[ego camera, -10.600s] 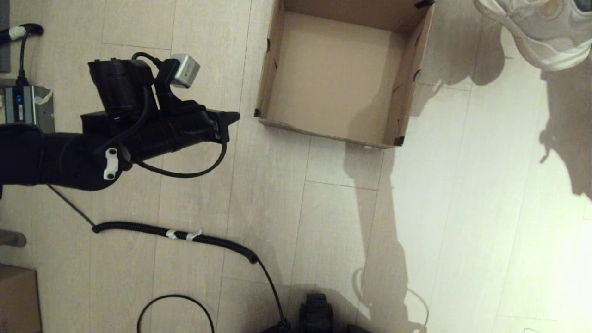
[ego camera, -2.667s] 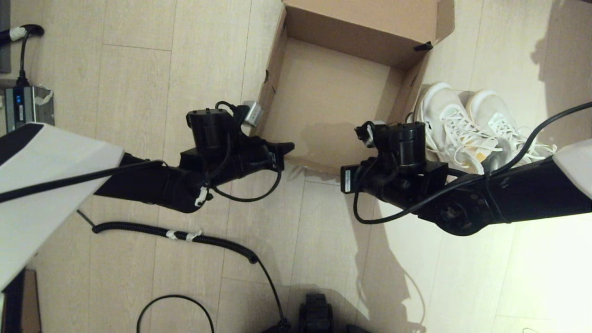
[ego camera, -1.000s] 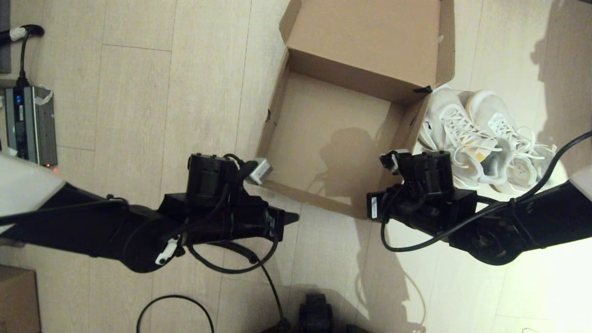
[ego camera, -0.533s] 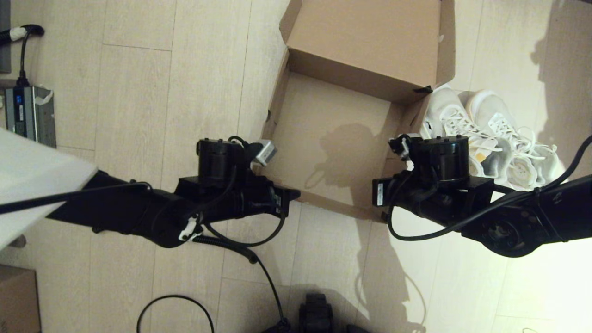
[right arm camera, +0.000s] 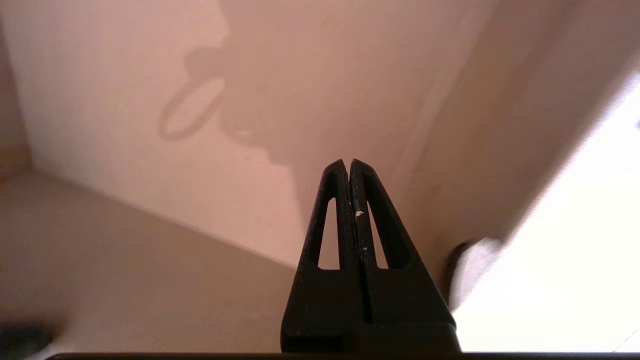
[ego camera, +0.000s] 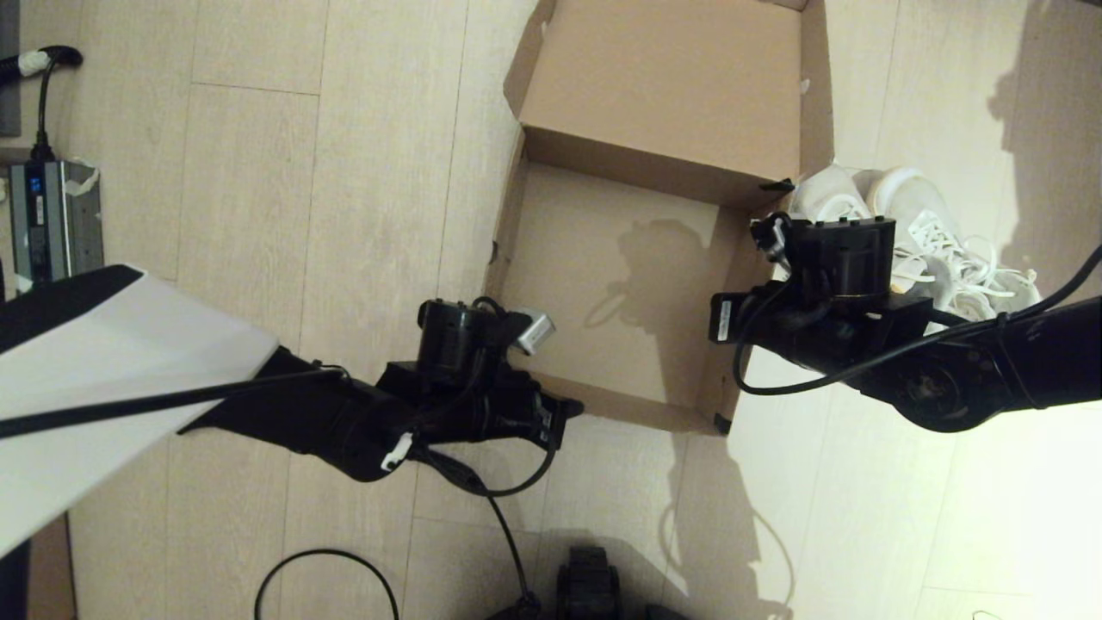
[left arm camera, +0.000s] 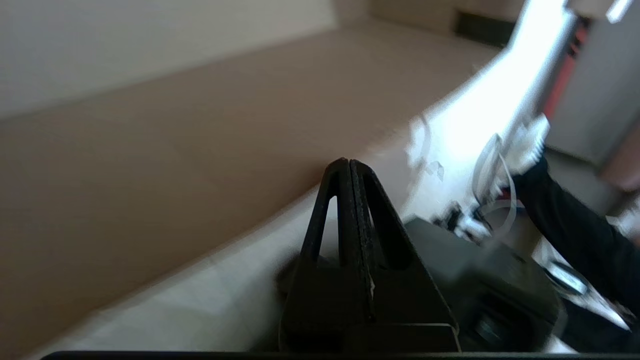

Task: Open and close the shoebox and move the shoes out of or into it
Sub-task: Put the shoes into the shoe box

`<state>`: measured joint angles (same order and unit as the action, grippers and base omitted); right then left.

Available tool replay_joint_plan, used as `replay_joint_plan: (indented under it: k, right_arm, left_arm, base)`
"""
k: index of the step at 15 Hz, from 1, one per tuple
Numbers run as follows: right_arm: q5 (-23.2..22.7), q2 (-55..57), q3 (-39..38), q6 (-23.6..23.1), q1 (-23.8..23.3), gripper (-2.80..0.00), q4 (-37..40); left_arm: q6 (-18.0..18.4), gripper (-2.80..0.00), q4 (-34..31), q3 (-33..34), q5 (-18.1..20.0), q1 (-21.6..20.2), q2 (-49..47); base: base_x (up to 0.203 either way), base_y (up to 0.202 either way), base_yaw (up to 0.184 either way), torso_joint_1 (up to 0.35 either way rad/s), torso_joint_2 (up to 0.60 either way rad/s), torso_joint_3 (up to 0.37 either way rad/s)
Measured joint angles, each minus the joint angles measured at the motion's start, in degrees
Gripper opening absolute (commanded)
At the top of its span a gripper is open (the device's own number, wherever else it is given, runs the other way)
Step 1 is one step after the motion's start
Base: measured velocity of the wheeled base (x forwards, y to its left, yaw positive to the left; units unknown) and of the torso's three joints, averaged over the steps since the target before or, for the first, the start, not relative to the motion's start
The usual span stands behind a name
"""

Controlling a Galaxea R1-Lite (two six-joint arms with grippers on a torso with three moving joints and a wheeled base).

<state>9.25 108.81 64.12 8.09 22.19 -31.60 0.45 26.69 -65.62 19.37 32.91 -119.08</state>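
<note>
Open shoebox on the floor, shoes beside it, both tools clenched on nothing.

The shoebox (ego camera: 603, 284) sits on the wooden floor (ego camera: 258, 172), lid folded back and inside bare. The shoes (ego camera: 938, 237) stand just outside its right wall, partly hidden. The left tool (ego camera: 570, 406) is at the near edge by the left corner; the right tool (right arm camera: 348, 167) is over the right wall.

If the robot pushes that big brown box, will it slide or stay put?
Probably slide. The shoebox is open with nothing inside, so it is likely light, and the floor is smooth. Its thin cardboard walls may bend under a push. The left pincer sits shut at its near corner; the right pincer is shut over its right side.
</note>
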Motion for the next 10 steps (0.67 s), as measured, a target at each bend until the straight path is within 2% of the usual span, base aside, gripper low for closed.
replay_joint_plan:
  k: [4,7,10]
  right_arm:
    - [-0.11,0.20,0.13,0.02,-1.93,-2.80,0.01]
    - [-0.02,0.20,-0.04,0.02,-2.13,-2.80,-0.29]
    - [0.04,-0.25,0.56,-0.09,-2.35,-2.80,-0.25]
  left_arm:
    - [-0.47,-2.80,-3.14,0.98,0.20,1.88,2.00]
    - [-1.68,-2.80,-5.59,5.37,0.22,3.07,5.08]
    - [-4.59,-2.80,-5.64,6.47,-0.12,5.27,7.51]
  base:
    - [0.000,0.000,0.000,0.000,0.00,0.000]
    - [0.000,0.000,0.000,0.000,0.00,0.000]
    - [0.000,0.000,0.000,0.000,0.00,0.000]
